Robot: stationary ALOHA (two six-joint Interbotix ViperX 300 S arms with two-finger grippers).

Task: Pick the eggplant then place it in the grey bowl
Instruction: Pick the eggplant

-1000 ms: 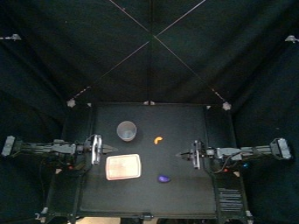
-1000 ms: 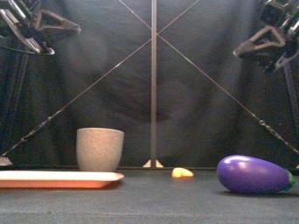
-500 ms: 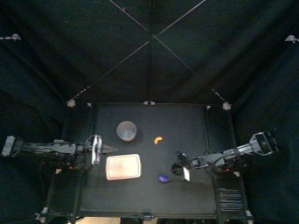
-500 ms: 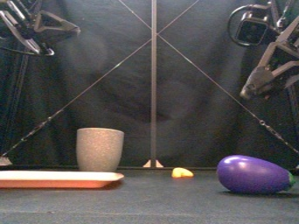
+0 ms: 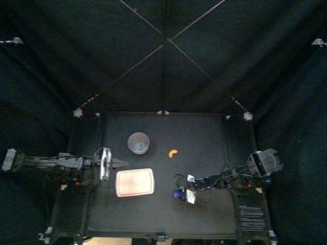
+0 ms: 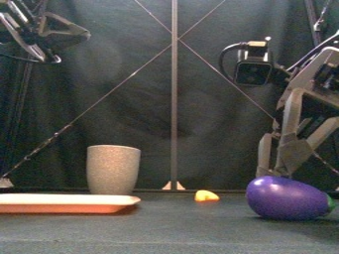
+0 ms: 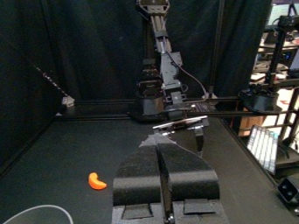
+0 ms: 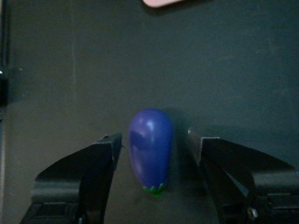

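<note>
Front view's edge cuts the pink tray (image 6: 66, 203); left wrist view crops the grey cup (image 7: 26, 214); orange toy (image 6: 205, 196) too small to identify.

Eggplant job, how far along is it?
Done: the open right pincer flanks the eggplant, which lies on the table. In hand: the grasp, not yet closed. Left: lift, carry, drop into the grey bowl. The left pincer rests shut at the left.

We see purple eggplant (image 6: 288, 197) on its side, front right, green stem end. Grey cup (image 6: 113, 169) upright, well apart, further back left.
</note>
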